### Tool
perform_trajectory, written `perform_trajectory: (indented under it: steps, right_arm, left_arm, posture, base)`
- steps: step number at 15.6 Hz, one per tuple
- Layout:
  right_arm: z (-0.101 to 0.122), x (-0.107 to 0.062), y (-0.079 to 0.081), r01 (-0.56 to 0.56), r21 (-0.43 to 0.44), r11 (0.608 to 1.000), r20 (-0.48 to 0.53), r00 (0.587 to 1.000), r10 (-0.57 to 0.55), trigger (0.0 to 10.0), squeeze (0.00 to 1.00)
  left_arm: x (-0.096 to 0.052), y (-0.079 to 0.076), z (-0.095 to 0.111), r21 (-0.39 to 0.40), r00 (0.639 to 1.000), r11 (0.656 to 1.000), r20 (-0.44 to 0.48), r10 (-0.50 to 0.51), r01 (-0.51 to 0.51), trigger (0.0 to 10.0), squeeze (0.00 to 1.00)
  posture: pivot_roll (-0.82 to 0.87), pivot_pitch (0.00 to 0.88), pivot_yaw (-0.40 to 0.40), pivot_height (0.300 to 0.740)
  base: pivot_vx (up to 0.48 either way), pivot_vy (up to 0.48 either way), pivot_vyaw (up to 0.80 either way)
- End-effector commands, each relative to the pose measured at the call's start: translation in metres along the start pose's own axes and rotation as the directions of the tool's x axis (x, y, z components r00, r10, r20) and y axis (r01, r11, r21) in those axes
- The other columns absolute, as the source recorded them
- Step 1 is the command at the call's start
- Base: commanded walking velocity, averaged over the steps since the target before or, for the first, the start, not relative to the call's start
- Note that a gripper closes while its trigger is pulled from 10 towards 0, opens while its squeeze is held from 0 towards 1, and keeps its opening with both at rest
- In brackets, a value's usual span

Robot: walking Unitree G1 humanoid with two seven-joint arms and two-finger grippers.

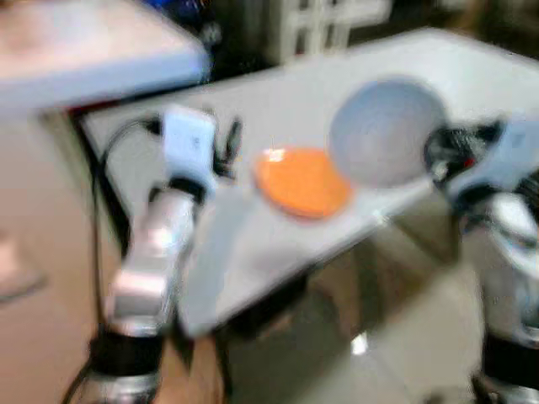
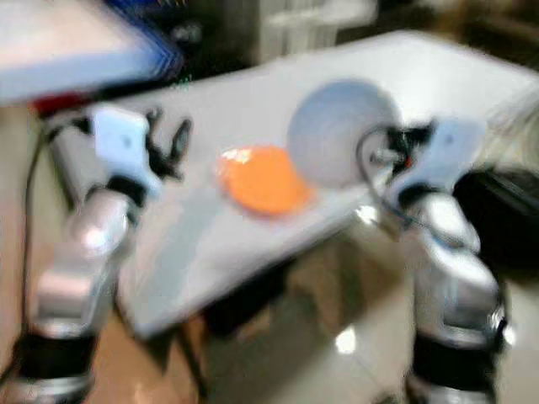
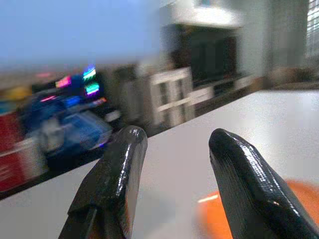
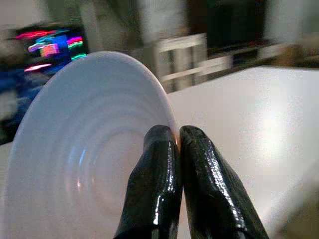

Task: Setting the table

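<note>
- A white table (image 1: 278, 109) is stretching across the room, shelves blurring behind it.
- A white bowl (image 4: 84, 149) is hanging tilted above the table's near edge, its rim pinched in the closed right gripper (image 4: 177, 137).
- An orange plate (image 1: 301, 181) is lying just beside it.
- The left gripper (image 3: 174, 149) is hovering nearby, fingers spread, holding nothing.

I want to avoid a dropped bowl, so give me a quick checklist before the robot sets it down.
1. Right gripper shut on white bowl rim: ok.
2. Bowl is over the table: ok, near the edge.
3. Orange plate already on table, beside the white bowl: overlap cannot tell.
4. Left gripper open, holding nothing, above the table: ok.
5. Head views sharp enough to judge height: not ok, blurred.
</note>
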State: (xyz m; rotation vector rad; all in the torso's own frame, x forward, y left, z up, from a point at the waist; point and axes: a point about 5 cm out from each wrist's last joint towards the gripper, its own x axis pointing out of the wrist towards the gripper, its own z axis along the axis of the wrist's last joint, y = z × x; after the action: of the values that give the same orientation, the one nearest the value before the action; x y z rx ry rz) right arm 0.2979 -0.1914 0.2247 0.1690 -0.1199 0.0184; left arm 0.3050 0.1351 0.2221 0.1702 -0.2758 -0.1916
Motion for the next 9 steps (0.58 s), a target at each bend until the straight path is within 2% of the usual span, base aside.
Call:
perform_trajectory:
  steps: [1, 3, 6, 9]
  right_arm:
    - [0.008, -0.003, -0.006, 0.002, 0.048, 0.999, 0.032, 0.999, -0.004, 10.0, 0.00]
    - [0.004, -0.005, -0.005, -0.035, 0.049, 0.998, 0.001, 0.999, 0.035, 10.0, 0.00]
    - [-0.003, -0.004, -0.006, -0.034, 0.059, 0.998, -0.043, 0.998, 0.037, 10.0, 0.00]
    - [-0.013, 0.004, -0.019, 0.102, 0.082, 0.991, -0.146, 0.985, -0.090, 10.0, 0.00]
  left_arm:
    - [-0.001, -0.007, 0.003, 0.014, 0.999, 0.999, 0.006, -0.038, 0.038, 10.0, 0.00]
    - [-0.007, -0.013, 0.002, 0.032, 0.993, 0.993, -0.021, -0.114, 0.115, 10.0, 0.00]
    - [-0.015, -0.016, -0.001, 0.029, 0.986, 0.986, -0.035, -0.160, 0.161, 10.0, 0.00]
    - [-0.022, -0.032, 0.003, -0.034, 0.948, 0.948, -0.016, -0.317, 0.317, 10.0, 0.00]
  posture:
    - [-0.05, 0.000, -0.013, 0.740]
    - [-0.05, 0.000, -0.017, 0.740]
    - [-0.04, 0.000, -0.021, 0.740]
    - [-0.04, 0.000, -0.012, 0.740]
  base:
    - [0.000, 0.000, 0.00]
    - [0.000, 0.000, 0.00]
    - [0.000, 0.000, 0.00]
    - [0.000, 0.000, 0.00]
